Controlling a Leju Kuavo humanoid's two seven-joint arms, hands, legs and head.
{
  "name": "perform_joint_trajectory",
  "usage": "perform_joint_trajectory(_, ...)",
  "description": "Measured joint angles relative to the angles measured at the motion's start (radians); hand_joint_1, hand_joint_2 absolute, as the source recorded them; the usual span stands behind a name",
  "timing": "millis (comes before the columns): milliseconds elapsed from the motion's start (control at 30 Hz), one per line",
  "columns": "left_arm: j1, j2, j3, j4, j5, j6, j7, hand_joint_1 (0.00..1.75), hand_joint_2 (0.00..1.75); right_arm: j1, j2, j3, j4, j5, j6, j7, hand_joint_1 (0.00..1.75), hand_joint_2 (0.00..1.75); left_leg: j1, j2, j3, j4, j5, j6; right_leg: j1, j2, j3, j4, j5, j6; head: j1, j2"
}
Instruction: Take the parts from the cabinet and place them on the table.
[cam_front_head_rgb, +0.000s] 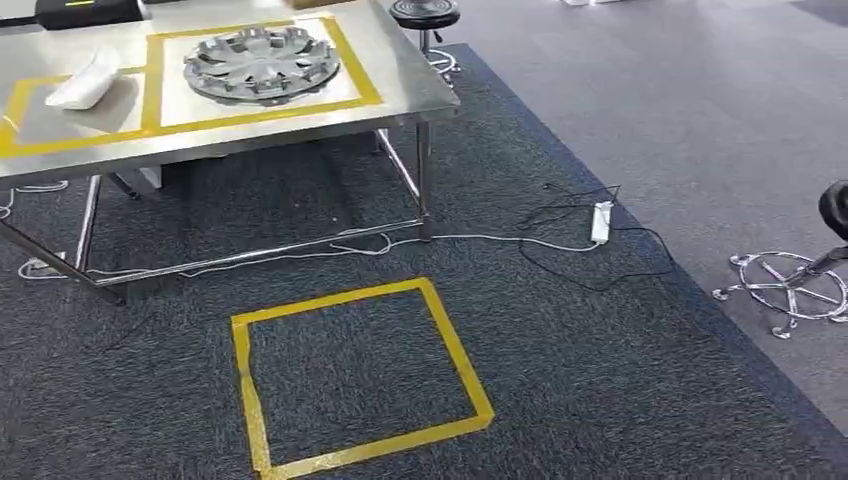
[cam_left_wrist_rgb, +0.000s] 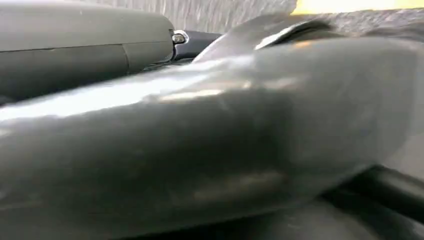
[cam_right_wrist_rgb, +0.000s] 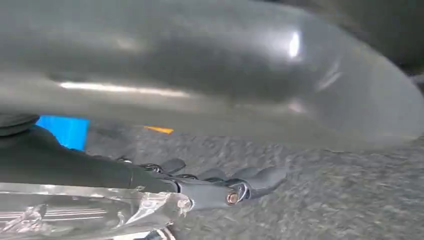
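Table: a stainless-steel table stands at the upper left of the head view, its top marked with yellow tape rectangles.
Wheel cover: a round silver plastic wheel cover with spokes lies flat on the table inside the right-hand tape rectangle.
White part: a white curved plastic part lies on the table in the left-hand tape rectangle, well apart from the wheel cover.
Floor: dark grey carpet carries a yellow tape square in front of the table; a white power strip with black and white cables lies right of the table legs.
Stools: a black stool with a chrome base stands at the right edge on the lighter floor; another stool stands behind the table's far corner.
Right hand: the right hand has its dark fingers extended side by side over the carpet; a large blurred grey curved surface lies close beside it, possibly a held part, but contact cannot be told.
Left hand: the left wrist view is blurred by a dark smooth curved surface close to the lens; the hand's state cannot be told.
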Motion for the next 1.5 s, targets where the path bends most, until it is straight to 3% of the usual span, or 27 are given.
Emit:
perform_joint_trajectory(67, -0.009, -0.003, -0.029, 0.0, 0.005, 0.0, 0.002, 0.0, 0.0, 0.01, 0.005, 0.013, -0.021, -0.006, 0.0, 0.012, 0.0, 0.0, 0.001, -0.083, -0.023, 0.056, -0.042, -0.015, -0.01, 0.019, 0.008, -0.018, 0.012, -0.007, -0.015, 0.0)
perform_joint_trajectory(100, -0.009, -0.004, -0.033, 0.0, 0.024, 0.001, -0.005, 0.0, 0.0, 0.016, 0.005, 0.026, -0.039, -0.017, -0.002, 0.018, 0.0, 0.0, 0.001, -0.102, -0.059, 0.132, -0.082, -0.022, -0.011, 0.034, 0.006, -0.02, 0.015, -0.008, -0.012, 0.0)
perform_joint_trajectory(167, -0.016, -0.006, -0.034, 0.0, 0.024, 0.005, -0.007, 0.0, 0.0, 0.044, 0.01, 0.06, -0.095, -0.068, -0.019, 0.06, 0.0, 0.0, -0.002, -0.11, -0.121, 0.282, -0.14, -0.029, -0.01, 0.066, 0.006, -0.02, 0.016, -0.008, -0.012, 0.0)
perform_joint_trajectory(200, -0.02, -0.009, -0.039, 0.0, 0.009, 0.006, 0.004, 0.0, 0.0, 0.066, 0.014, 0.082, -0.131, -0.113, -0.026, 0.097, 0.0, 0.0, -0.003, -0.111, -0.126, 0.304, -0.136, -0.032, -0.011, 0.08, 0.009, -0.02, 0.016, -0.007, -0.013, 0.0)
perform_joint_trajectory(300, -0.03, -0.014, -0.07, -0.001, -0.049, 0.002, 0.047, 0.0, 0.0, 0.135, 0.021, 0.169, -0.262, -0.284, -0.051, 0.2, 0.0, 0.0, 0.007, -0.131, -0.052, 0.159, -0.017, -0.051, -0.019, 0.128, 0.01, -0.012, 0.016, 0.005, -0.012, 0.0)
perform_joint_trajectory(333, -0.039, -0.017, -0.086, -0.003, -0.089, -0.001, 0.061, 0.0, 0.0, 0.157, 0.021, 0.194, -0.302, -0.335, -0.055, 0.211, 0.0, 0.0, 0.02, -0.172, -0.025, 0.085, 0.021, -0.068, -0.021, 0.142, 0.003, -0.001, 0.015, 0.013, -0.014, 0.0)
perform_joint_trajectory(367, -0.047, -0.02, -0.116, -0.011, -0.132, -0.002, 0.074, 0.0, 0.0, 0.172, 0.021, 0.217, -0.346, -0.357, -0.056, 0.212, 0.0, 0.0, 0.037, -0.233, -0.02, 0.047, 0.017, -0.082, -0.015, 0.155, -0.012, 0.023, 0.012, 0.018, -0.026, 0.0)
perform_joint_trajectory(400, -0.054, -0.02, -0.145, -0.019, -0.161, 0.005, 0.091, 0.0, 0.0, 0.181, 0.024, 0.237, -0.372, -0.38, -0.065, 0.213, 0.0, 0.0, 0.035, -0.239, -0.017, 0.029, -0.006, -0.044, -0.014, 0.173, -0.034, 0.032, 0.015, 0.021, -0.025, 0.0)
perform_joint_trajectory(433, -0.059, -0.021, -0.173, -0.035, -0.178, 0.008, 0.117, 0.0, 0.0, 0.19, 0.024, 0.256, -0.389, -0.403, -0.073, 0.216, 0.0, 0.0, 0.034, -0.225, -0.026, 0.034, -0.002, -0.027, -0.012, 0.182, -0.043, 0.031, 0.023, 0.021, -0.019, 0.0)
perform_joint_trajectory(500, -0.039, 0.038, -0.218, -0.161, -0.166, -0.041, 0.286, 0.0, 0.0, 0.21, 0.023, 0.276, -0.403, -0.401, -0.08, 0.204, 0.0, 0.0, 0.04, -0.189, -0.023, 0.035, 0.001, -0.018, -0.012, 0.214, -0.052, 0.032, 0.028, 0.023, -0.017, 0.0)
perform_joint_trajectory(600, -0.001, 0.187, -0.299, -0.584, -0.082, -0.148, 0.586, 0.0, 0.0, 0.186, 0.024, 0.275, -0.365, -0.39, -0.097, 0.113, 0.0, 0.0, 0.037, -0.144, -0.016, 0.034, 0.001, -0.004, -0.007, 0.087, -0.109, 0.154, -0.037, 0.04, 0.006, 0.0)
perform_joint_trajectory(667, 0.006, 0.26, -0.358, -0.741, -0.048, -0.149, 0.622, 0.0, 0.0, 0.151, 0.024, 0.273, -0.319, -0.375, -0.105, 0.069, 0.0, 0.0, 0.035, -0.111, -0.018, 0.034, -0.002, 0.0, -0.009, 0.056, -0.186, 0.308, -0.098, 0.042, 0.006, 0.0)
perform_joint_trajectory(700, 0.006, 0.292, -0.381, -0.803, -0.042, -0.149, 0.63, 0.0, 0.0, 0.139, 0.024, 0.271, -0.298, -0.373, -0.108, 0.06, 0.0, 0.0, 0.034, -0.096, -0.018, 0.034, -0.004, 0.002, -0.009, 0.052, -0.203, 0.343, -0.101, 0.039, 0.007, 0.0)
perform_joint_trajectory(767, 0.005, 0.32, -0.414, -0.908, -0.027, -0.153, 0.624, 0.0, 0.0, 0.131, 0.024, 0.265, -0.27, -0.369, -0.112, 0.058, 0.0, 0.0, 0.028, -0.078, -0.013, 0.034, -0.008, 0.007, -0.003, 0.051, -0.168, 0.278, -0.05, 0.024, 0.009, 0.0)
perform_joint_trajectory(967, 0.004, 0.32, -0.417, -0.918, -0.027, -0.153, 0.624, 0.0, 0.0, 0.129, 0.024, 0.264, -0.267, -0.369, -0.112, 0.057, 0.0, 0.0, 0.027, -0.071, -0.011, 0.034, -0.01, 0.007, 0.0, 0.05, -0.154, 0.25, -0.035, 0.019, 0.01, 0.0)
perform_joint_trajectory(1033, 0.002, 0.328, -0.424, -0.934, -0.025, -0.153, 0.629, 0.0, 0.0, 0.126, 0.024, 0.263, -0.257, -0.368, -0.112, 0.056, 0.0, 0.0, 0.025, -0.057, -0.005, 0.033, -0.014, 0.008, 0.013, 0.039, -0.099, 0.146, 0.011, -0.002, 0.01, 0.0)
perform_joint_trajectory(1067, -0.001, 0.345, -0.438, -0.956, -0.023, -0.153, 0.64, 0.0, 0.0, 0.114, 0.024, 0.261, -0.248, -0.366, -0.115, 0.051, 0.0, 0.0, 0.021, -0.025, -0.003, 0.033, -0.026, 0.001, 0.045, -0.039, -0.039, 0.037, 0.011, -0.031, 0.006, 0.0)
perform_joint_trajectory(1100, -0.006, 0.352, -0.449, -0.971, -0.013, -0.148, 0.658, 0.0, 0.0, 0.116, 0.024, 0.254, -0.239, -0.337, -0.095, 0.058, 0.0, 0.0, 0.02, 0.013, 0.005, 0.023, -0.031, -0.007, 0.046, 0.003, -0.043, 0.029, 0.013, -0.029, 0.004, 0.0)
perform_joint_trajectory(1133, -0.008, 0.357, -0.454, -0.976, 0.0, -0.142, 0.665, 0.0, 0.0, 0.118, 0.025, 0.254, -0.239, -0.311, -0.075, 0.067, 0.0, 0.0, 0.019, 0.005, 0.011, 0.033, -0.044, -0.014, 0.031, 0.016, -0.032, 0.01, 0.021, -0.025, 0.005, 0.0)
perform_joint_trajectory(1167, -0.007, 0.359, -0.464, -0.98, 0.017, -0.119, 0.673, 0.0, 0.0, 0.12, 0.025, 0.254, -0.239, -0.315, -0.065, 0.074, 0.0, 0.0, 0.021, -0.044, 0.002, 0.059, -0.056, -0.023, 0.03, 0.028, -0.023, -0.001, 0.023, -0.026, -0.003, 0.0)
perform_joint_trajectory(1200, -0.006, 0.362, -0.475, -0.984, 0.039, -0.084, 0.683, 0.0, 0.0, 0.121, 0.025, 0.256, -0.239, -0.351, -0.07, 0.083, 0.0, 0.0, 0.025, -0.062, -0.032, 0.12, -0.09, -0.027, 0.029, 0.039, -0.021, -0.005, 0.025, -0.03, -0.003, 0.0)
perform_joint_trajectory(1300, -0.001, 0.375, -0.504, -1.003, 0.12, 0.047, 0.692, 0.0, 0.0, 0.121, 0.025, 0.254, -0.244, -0.549, -0.158, 0.118, 0.0, 0.0, 0.034, -0.064, -0.133, 0.308, -0.159, -0.041, 0.023, 0.082, -0.019, -0.005, 0.025, -0.032, -0.003, 0.0)
perform_joint_trajectory(1333, -0.001, 0.379, -0.51, -1.009, 0.141, 0.073, 0.695, 0.0, 0.0, 0.113, 0.025, 0.246, -0.24, -0.578, -0.187, 0.114, 0.0, 0.0, 0.039, -0.064, -0.134, 0.308, -0.14, -0.046, 0.021, 0.097, -0.016, -0.005, 0.025, -0.031, -0.003, 0.0)
perform_joint_trajectory(1400, -0.001, 0.386, -0.526, -1.025, 0.226, 0.137, 0.705, 0.0, 0.0, 0.062, 0.017, 0.185, -0.169, -0.502, -0.197, 0.02, 0.0, 0.0, 0.055, -0.068, -0.094, 0.206, -0.043, -0.059, 0.016, 0.134, -0.013, -0.004, 0.027, -0.023, -0.003, 0.0)
perform_joint_trajectory(1433, -0.007, 0.395, -0.537, -1.055, 0.275, 0.162, 0.697, 0.0, 0.0, 0.032, 0.01, 0.129, -0.118, -0.446, -0.19, -0.03, 0.0, 0.0, 0.064, -0.1, -0.064, 0.125, 0.01, -0.067, 0.011, 0.149, -0.014, 0.001, 0.026, -0.016, -0.003, 0.0)
perform_joint_trajectory(1467, -0.016, 0.404, -0.552, -1.082, 0.311, 0.176, 0.697, 0.0, 0.0, 0.011, 0.007, 0.069, -0.082, -0.396, -0.187, -0.059, 0.0, 0.0, 0.074, -0.165, -0.048, 0.072, 0.03, -0.076, 0.009, 0.157, -0.025, 0.006, 0.024, -0.006, -0.005, 0.0)
perform_joint_trajectory(1500, -0.028, 0.408, -0.567, -1.097, 0.335, 0.184, 0.697, 0.0, 0.0, -0.006, 0.004, 0.02, -0.059, -0.365, -0.186, -0.068, 0.0, 0.0, 0.078, -0.194, -0.037, 0.031, 0.016, -0.073, 0.01, 0.167, -0.031, 0.024, 0.022, 0.001, -0.006, 0.0)
